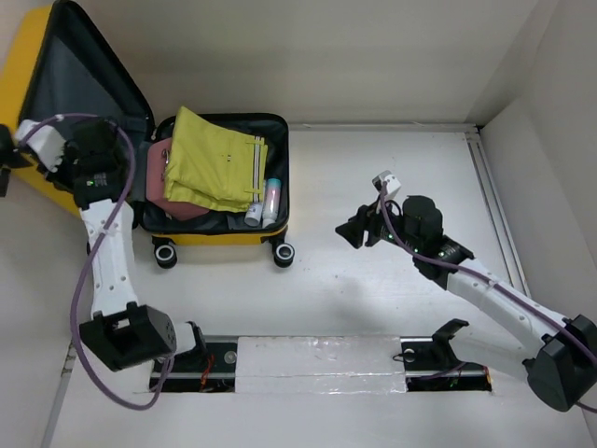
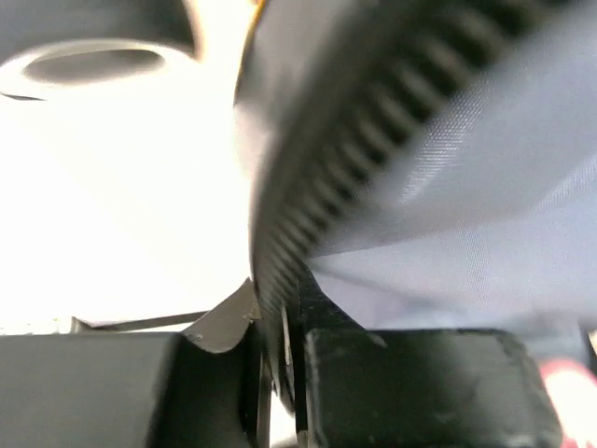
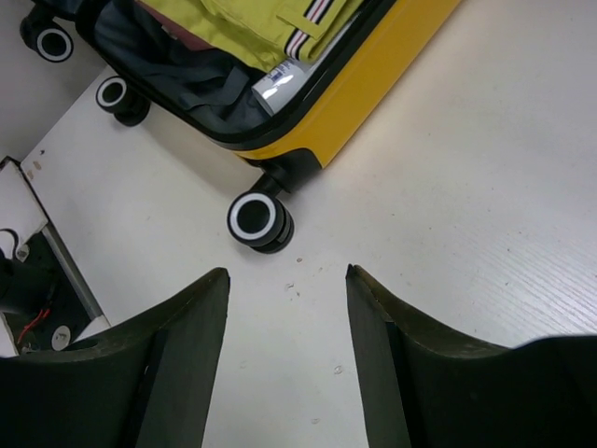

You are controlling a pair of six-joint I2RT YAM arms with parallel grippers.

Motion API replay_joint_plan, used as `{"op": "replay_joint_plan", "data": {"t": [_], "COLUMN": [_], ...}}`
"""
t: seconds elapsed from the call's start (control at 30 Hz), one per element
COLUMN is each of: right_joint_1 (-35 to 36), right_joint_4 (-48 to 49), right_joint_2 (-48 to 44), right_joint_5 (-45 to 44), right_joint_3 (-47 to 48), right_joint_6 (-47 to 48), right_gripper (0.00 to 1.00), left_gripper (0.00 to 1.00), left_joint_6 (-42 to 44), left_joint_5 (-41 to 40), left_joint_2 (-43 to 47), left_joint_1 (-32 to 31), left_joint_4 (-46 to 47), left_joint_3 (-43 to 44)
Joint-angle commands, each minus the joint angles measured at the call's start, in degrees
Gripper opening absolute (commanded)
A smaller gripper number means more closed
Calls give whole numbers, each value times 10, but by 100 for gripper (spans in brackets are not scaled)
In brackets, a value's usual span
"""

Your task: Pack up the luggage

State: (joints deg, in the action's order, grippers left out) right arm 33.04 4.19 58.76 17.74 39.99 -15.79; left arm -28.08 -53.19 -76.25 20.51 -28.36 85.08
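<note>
The yellow luggage (image 1: 219, 231) lies open at the back left, its lid (image 1: 79, 79) raised to the left with the dark grey lining showing. Inside the base lie a folded yellow-green garment (image 1: 215, 159), a pink item (image 1: 160, 187) and small white bottles (image 1: 266, 201). My left gripper (image 1: 13, 157) is at the lid's outer edge; in the left wrist view the left gripper (image 2: 280, 341) is shut on the lid's zipper rim (image 2: 308, 205). My right gripper (image 1: 357, 231) hangs open over the table right of the luggage, nothing between its fingers (image 3: 187, 336). The luggage (image 3: 373, 84) and a wheel (image 3: 259, 220) show ahead of it.
A white wall with a raised rail (image 1: 494, 187) borders the table on the right. The arms' mounting plate (image 1: 317, 359) runs along the near edge. A second wheel (image 1: 166, 254) sits at the suitcase's front left.
</note>
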Motion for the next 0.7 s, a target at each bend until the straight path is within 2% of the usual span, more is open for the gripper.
{"op": "replay_joint_plan", "data": {"t": [0.0, 0.03, 0.07, 0.17, 0.2, 0.23, 0.27, 0.3, 0.33, 0.37, 0.4, 0.43, 0.47, 0.5, 0.53, 0.63, 0.67], "right_joint_1": [3, 3, 3, 8, 8, 8, 8, 8, 8, 8, 8, 8, 8, 8, 8, 8, 8], "right_joint_4": [10, 10, 10, 10, 10, 10, 10, 10, 10, 10, 10, 10, 10, 10, 10, 10, 10], "right_joint_2": [2, 8, 8, 21, 27, 32, 42, 48, 55, 61, 66, 66, 72, 72, 72, 78, 78], "right_joint_5": [-10, -10, -10, -16, -16, -21, -21, -21, -21, -21, -21, -21, -37, -37, -45, -58, -58], "right_joint_3": [27, 27, 32, 33, 33, 39, 39, 39, 45, 45, 51, 51, 51, 51, 56, 64, 71], "right_joint_6": [9, 9, 9, 9, 9, 9, 9, 9, 9, 4, 4, 4, -2, -2, -2, -15, -21], "right_gripper": [59, 59, 59, 59, 59, 59, 59, 59, 60, 60, 60, 60, 60, 60, 60, 60, 60], "left_gripper": [0, 0, 0, 0, 0, 0, 7, 24, 41, 60, 96, 100, 100, 100, 100, 100, 100], "left_joint_6": [41, 58, 58, 58, 82, 93, 107, 125, 152, 165, 178, 194, 220, 220, 228, 199, 199], "left_joint_5": [15, 15, 15, 116, 242, 313, 390, 470, 610, 674, 734, 811, 828, 839, 840, 816, 860], "left_joint_2": [64, 85, 127, 187, 226, 242, 254, 269, 269, 269, 275, 275, 275, 269, 269, 232, 199], "left_joint_1": [-119, -157, -235, -324, -344, -344, -344, -344, -344, -344, -344, -344, -344, -349, -389, -405, -406], "left_joint_4": [47, 60, 69, 74, 84, 92, 102, 103, 103, 97, 97, 85, 55, 55, 55, 72, 80], "left_joint_3": [-28, -39, -64, -95, -129, -147, -164, -195, -205, -215, -226, -234, -234, -234, -234, -208, -202]}}
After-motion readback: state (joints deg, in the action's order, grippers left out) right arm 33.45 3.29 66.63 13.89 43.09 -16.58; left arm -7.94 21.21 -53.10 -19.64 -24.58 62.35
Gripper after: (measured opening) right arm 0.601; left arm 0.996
